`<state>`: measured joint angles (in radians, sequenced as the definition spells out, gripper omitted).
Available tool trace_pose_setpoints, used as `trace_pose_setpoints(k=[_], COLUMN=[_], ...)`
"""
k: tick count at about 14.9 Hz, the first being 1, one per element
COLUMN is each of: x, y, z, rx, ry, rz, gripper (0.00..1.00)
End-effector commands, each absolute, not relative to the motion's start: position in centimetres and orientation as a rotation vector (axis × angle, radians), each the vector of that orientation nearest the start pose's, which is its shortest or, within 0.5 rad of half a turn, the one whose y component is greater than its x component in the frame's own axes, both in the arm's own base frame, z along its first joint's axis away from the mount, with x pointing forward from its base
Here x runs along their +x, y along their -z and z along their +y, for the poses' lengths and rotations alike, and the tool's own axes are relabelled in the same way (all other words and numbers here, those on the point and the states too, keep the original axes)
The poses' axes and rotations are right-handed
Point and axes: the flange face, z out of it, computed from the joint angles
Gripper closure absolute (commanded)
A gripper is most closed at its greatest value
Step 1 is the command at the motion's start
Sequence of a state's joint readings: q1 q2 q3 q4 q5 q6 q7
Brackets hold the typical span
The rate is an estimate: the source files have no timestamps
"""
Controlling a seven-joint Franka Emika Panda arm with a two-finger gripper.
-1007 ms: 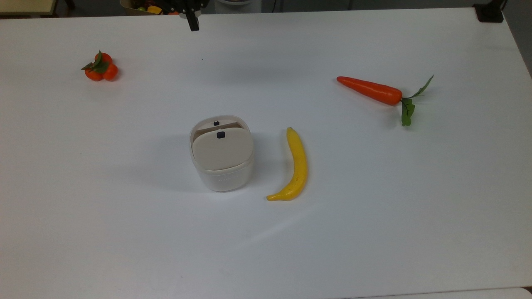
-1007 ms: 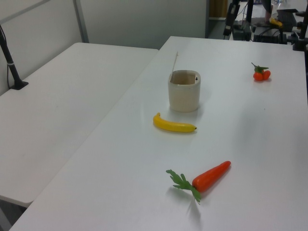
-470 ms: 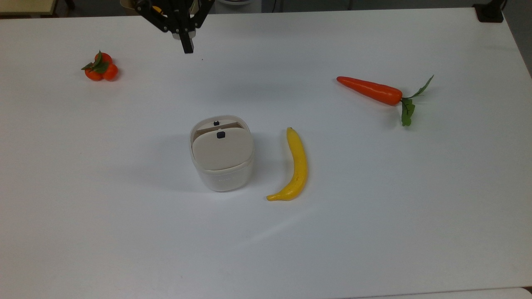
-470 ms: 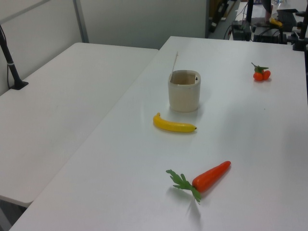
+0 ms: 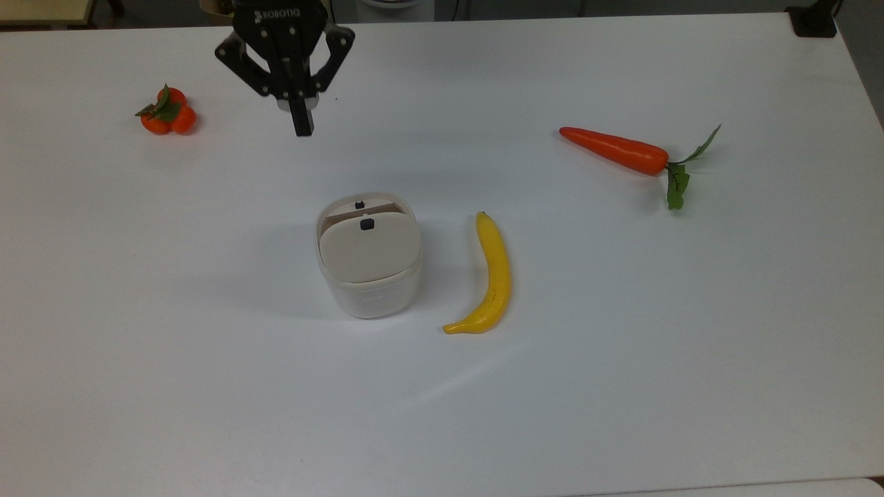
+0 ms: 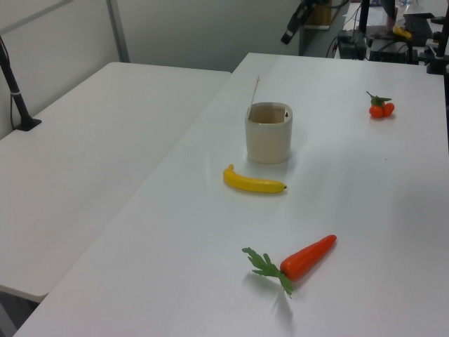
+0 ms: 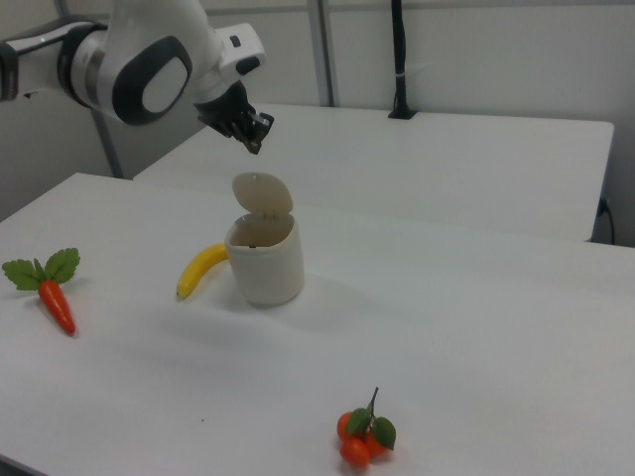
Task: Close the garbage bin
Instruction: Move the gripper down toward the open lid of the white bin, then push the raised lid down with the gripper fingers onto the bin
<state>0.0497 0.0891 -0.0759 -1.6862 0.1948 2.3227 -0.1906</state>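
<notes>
White plastic forms the body of the bin (image 5: 369, 290), which stands upright near the middle of the surface (image 5: 621, 359). Its beige lid (image 5: 370, 247) is raised: in the right view the lid (image 7: 263, 192) stands nearly upright above the rim, and in the left view it shows edge-on as a thin line (image 6: 255, 88) rising from the rim at the left view's left. A small black tab (image 5: 367, 223) sits on the lid, and a second black mark (image 5: 359, 205) shows inside the far wall of the bin. The bin (image 6: 268, 133) is open at the top.

A banana (image 5: 490, 276) lies just beside the bin, on the top view's right, apart from it. A carrot (image 5: 615, 150) with green leaves lies well apart, further toward the top view's right. A cluster of small tomatoes (image 5: 168, 114) with leaves lies well apart toward the top view's upper left.

The gripper (image 5: 302, 128) hangs above the surface, between the tomatoes and the bin in the top view, clear of both. Its fingers are pressed together into a single dark tip and hold nothing. In the right view the gripper (image 7: 254, 145) is above and just to the right view's left of the raised lid, not touching it.
</notes>
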Motion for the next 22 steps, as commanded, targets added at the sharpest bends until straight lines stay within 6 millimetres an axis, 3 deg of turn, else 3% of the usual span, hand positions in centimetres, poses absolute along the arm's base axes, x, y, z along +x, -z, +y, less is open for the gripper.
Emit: trace_pose_setpoints(k=[1, 8, 10, 14, 22], x=[65.2, 69.3, 69.6, 70.5, 70.3], y=[-59.2, -57.4, -57.2, -54.8, -52.0], z=[0.3, 2.3, 2.4, 3.7, 4.4], rx=[-2.871, -2.841, -2.826, -2.849, -2.896], ry=[0.927, 0.946, 0.996, 0.983, 0.919], rz=[-0.027, 0.082, 0.083, 0.045, -0.004], gripper=[1.0, 1.0, 1.0, 1.0, 1.0])
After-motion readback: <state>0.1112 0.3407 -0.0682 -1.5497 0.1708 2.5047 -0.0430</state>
